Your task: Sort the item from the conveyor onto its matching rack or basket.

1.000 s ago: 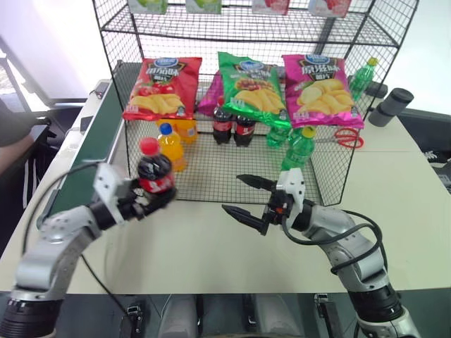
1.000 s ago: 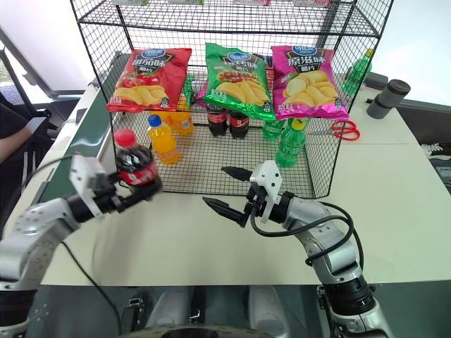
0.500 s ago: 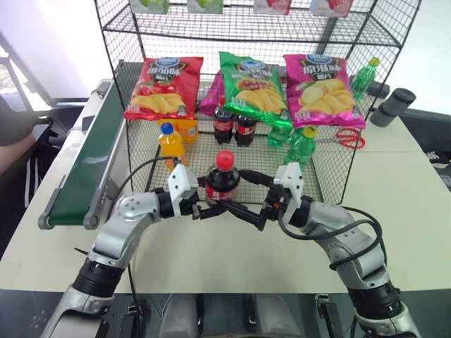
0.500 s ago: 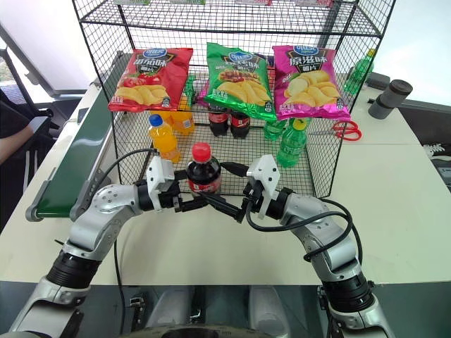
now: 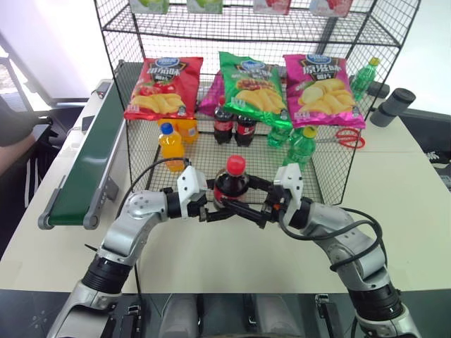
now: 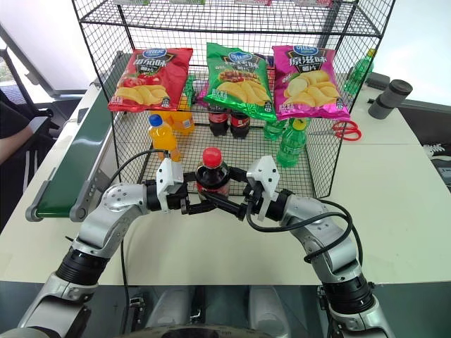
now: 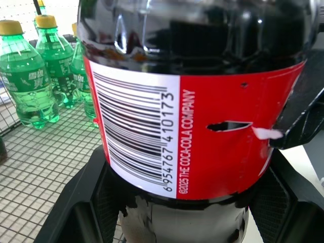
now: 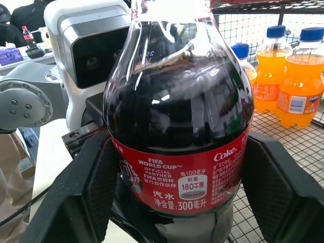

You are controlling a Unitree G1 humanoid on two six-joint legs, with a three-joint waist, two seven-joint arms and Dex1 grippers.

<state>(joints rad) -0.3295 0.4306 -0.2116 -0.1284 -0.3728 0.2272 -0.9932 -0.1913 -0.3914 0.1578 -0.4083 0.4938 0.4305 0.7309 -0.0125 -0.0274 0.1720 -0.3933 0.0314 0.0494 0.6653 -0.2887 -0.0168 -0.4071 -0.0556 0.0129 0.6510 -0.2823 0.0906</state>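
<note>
Red-capped cola bottle (image 5: 232, 184) held upright above the tabletop (image 5: 416, 190), just in front of the black wire rack (image 5: 337, 167), between two pincers. Right pincer (image 5: 246, 204) clamped on the bottle's lower body from the right. Left pincer (image 5: 211, 209) flanking the same bottle from the left, fingers spread on either side of its base; grip or mere contact not clear. Counted on the rack floor: two more cola bottles (image 5: 233, 127) at the far middle, three orange-drink bottles (image 8: 281, 76) on the left, at least three green bottles (image 7: 40, 71) on the right. Hung across the rack: three crisp bags, one red (image 5: 163, 89), one green (image 5: 250, 84), one pink (image 5: 321, 81). One dark green conveyor (image 5: 88, 163) along the left edge. One pair of red scissors (image 5: 345, 137) to the right.
</note>
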